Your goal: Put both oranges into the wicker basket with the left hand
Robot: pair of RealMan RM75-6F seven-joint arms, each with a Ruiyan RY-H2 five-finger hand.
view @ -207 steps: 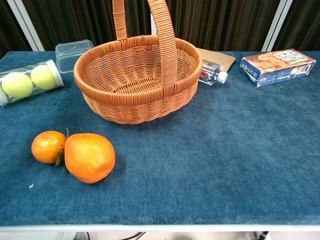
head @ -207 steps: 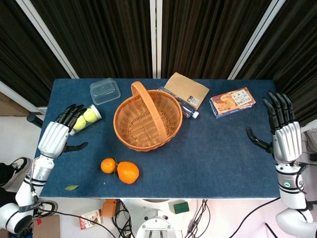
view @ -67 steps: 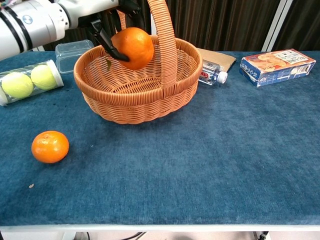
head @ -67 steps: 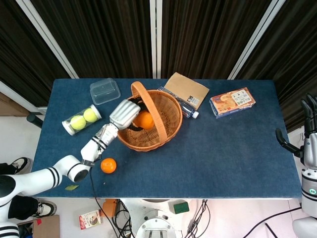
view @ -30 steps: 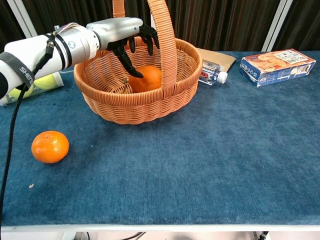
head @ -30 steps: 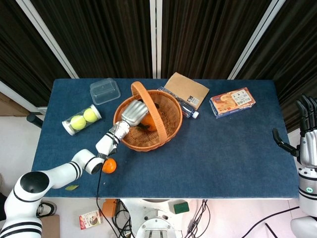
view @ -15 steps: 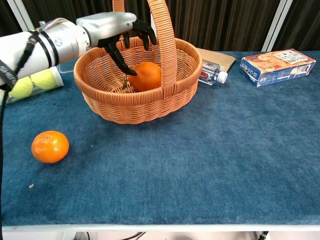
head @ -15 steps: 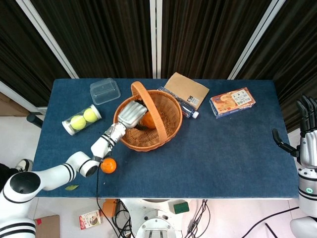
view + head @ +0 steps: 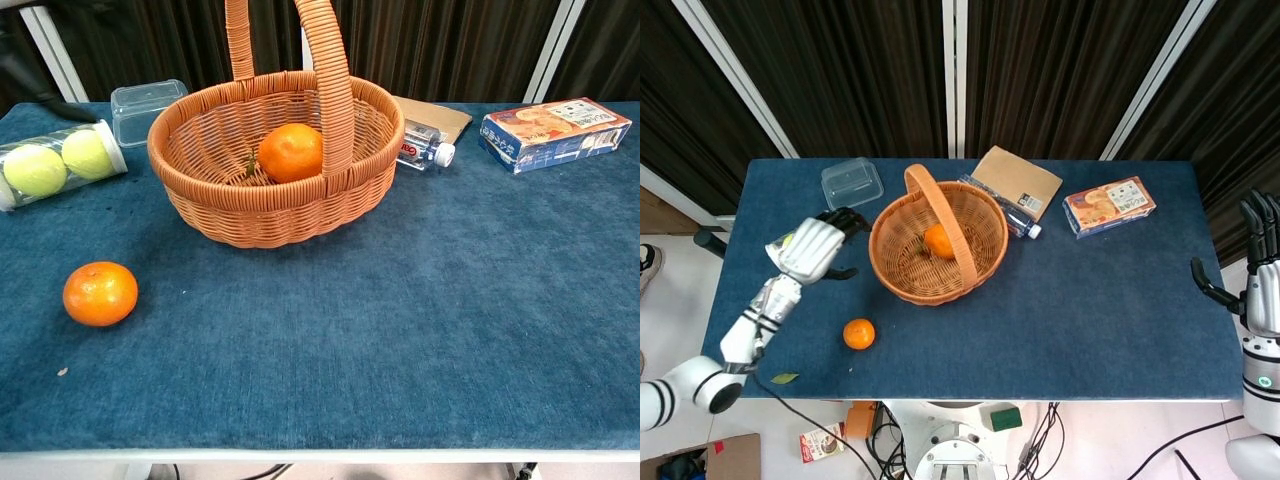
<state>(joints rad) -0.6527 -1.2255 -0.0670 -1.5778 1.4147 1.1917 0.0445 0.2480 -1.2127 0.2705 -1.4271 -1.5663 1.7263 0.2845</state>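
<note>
The larger orange (image 9: 935, 241) (image 9: 291, 152) lies inside the wicker basket (image 9: 899, 268) (image 9: 270, 215), beside its tall handle. A smaller orange (image 9: 859, 333) (image 9: 100, 293) rests on the blue cloth near the front left, apart from the basket. My left hand (image 9: 815, 246) hovers left of the basket, over the tennis ball tube, fingers spread and holding nothing; the chest view catches only a dark sliver of it at the top left. At the far right table edge my right hand (image 9: 1258, 265) stands upright and open.
A clear tube of tennis balls (image 9: 55, 160) lies at the left, partly under my left hand. A clear plastic box (image 9: 852, 183) sits behind it. A water bottle (image 9: 425, 145), a brown packet (image 9: 1017, 181) and a snack box (image 9: 1109, 206) lie right of the basket.
My left hand has let go of the larger orange and drawn back out of the basket to the left, over the tennis ball tube. The orange stays in the basket.
</note>
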